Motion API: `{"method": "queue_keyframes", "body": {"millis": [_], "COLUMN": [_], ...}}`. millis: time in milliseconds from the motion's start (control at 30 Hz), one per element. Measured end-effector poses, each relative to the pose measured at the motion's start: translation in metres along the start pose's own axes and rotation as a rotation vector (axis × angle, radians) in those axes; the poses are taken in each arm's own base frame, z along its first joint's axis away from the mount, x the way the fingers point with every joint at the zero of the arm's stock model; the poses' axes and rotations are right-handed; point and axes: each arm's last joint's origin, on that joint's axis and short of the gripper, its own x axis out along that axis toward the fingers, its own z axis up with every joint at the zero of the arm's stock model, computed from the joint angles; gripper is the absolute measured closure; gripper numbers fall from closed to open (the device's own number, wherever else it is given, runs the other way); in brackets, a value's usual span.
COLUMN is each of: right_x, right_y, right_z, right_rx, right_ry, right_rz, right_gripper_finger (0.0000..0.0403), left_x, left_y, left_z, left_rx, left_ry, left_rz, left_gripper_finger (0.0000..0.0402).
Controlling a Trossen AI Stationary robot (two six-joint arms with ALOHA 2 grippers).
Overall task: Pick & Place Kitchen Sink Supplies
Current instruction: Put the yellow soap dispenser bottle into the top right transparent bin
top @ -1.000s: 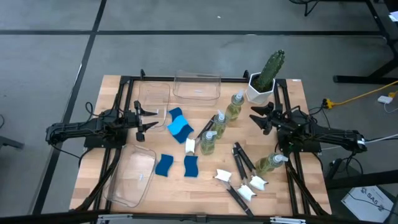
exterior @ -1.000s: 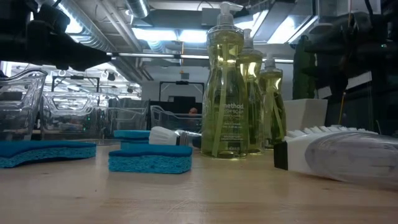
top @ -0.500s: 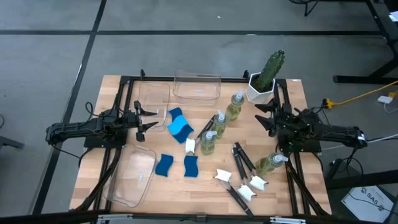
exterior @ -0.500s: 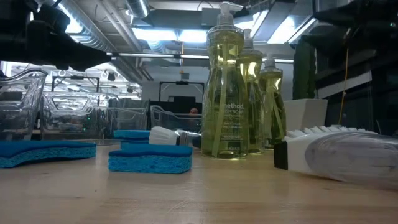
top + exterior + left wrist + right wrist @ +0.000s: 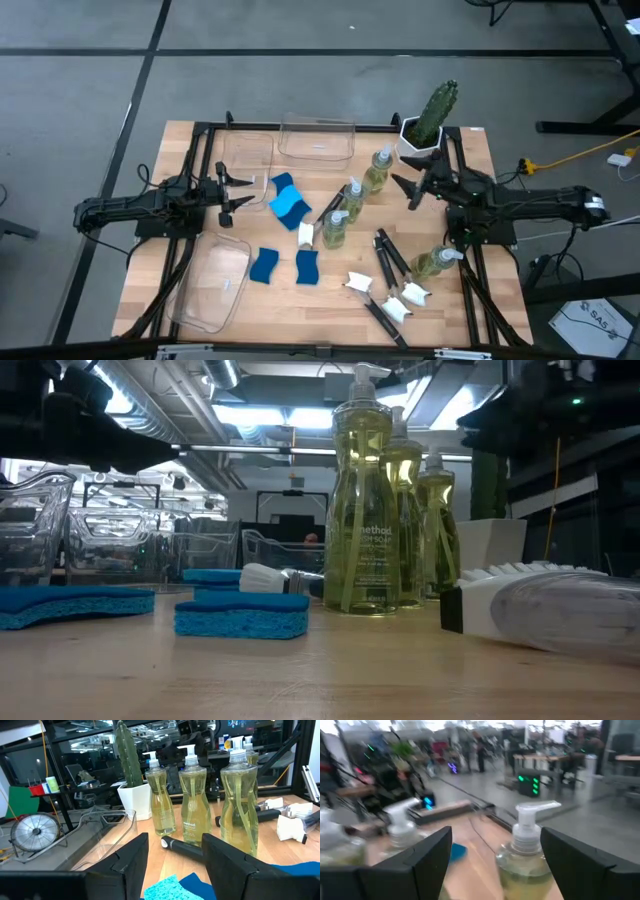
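The right claw (image 5: 408,188) hangs released and empty over the bench (image 5: 180,160), just beside the farthest soap bottle (image 5: 377,170), which stands upright between the claw and the rest of the bottle row; the right wrist view shows that bottle's white pump (image 5: 535,817) between the spread fingers (image 5: 427,855). Two more soap bottles (image 5: 350,197) and (image 5: 334,228) stand upright in a slanting line running from the cactus pot (image 5: 418,140) toward the bench's middle. A fourth bottle (image 5: 436,261) stands upright near the right arm. The dish brushes (image 5: 390,258) lie flat near the front, handles slanting from back to front, white heads (image 5: 404,300) mostly at the front. Blue sponges (image 5: 288,203) lie flat between the left claw (image 5: 238,190) and the bottles, others (image 5: 266,264) nearer the front. The left claw, released and holding nothing, hovers beside the rear sponges and points toward them.
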Motion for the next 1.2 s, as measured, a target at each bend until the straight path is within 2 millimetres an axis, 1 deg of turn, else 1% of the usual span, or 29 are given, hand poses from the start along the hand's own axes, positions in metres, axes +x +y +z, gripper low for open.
{"method": "queue_keyframes", "body": {"millis": [233,367,467,633,900,967,1033,1200], "right_x": [0.025,0.037,0.041,0.046,0.051,0.052,0.052,0.052], "right_y": [0.009,0.011,0.012,0.013,0.004,0.002,0.002,0.002], "right_z": [0.014,0.018,0.016,0.011,0.008,0.008,0.008,0.008], "right_rx": [-0.083,-0.123,-0.131,-0.108,-0.043,-0.029,-0.023,-0.025], "right_ry": [0.059,0.084,0.101,0.123,0.125,0.122,0.121,0.122], "right_rz": [-0.124,-0.227,-0.268,-0.28,-0.338,-0.348,-0.35,-0.34], "right_gripper_finger": [0.0102,0.0102,0.0102,0.0102,0.0105,0.0116,0.0136,0.0214], "left_x": [0.0,0.0,0.0,0.0,0.0,0.0,0.0,0.0], "left_y": [0.0,0.0,0.0,0.0,0.0,0.0,0.0,0.0], "left_z": [0.0,0.0,0.0,0.0,0.0,0.0,0.0,0.0], "left_rx": [0.0,0.0,0.0,0.0,0.0,0.0,0.0,0.0], "left_ry": [0.0,0.0,0.001,0.0,0.001,0.0,0.0,0.0], "left_rz": [0.0,0.0,0.0,0.0,0.0,0.0,0.0,0.0], "left_gripper_finger": [0.0222,0.0223,0.0223,0.0222,0.0222,0.0222,0.0223,0.0223]}}
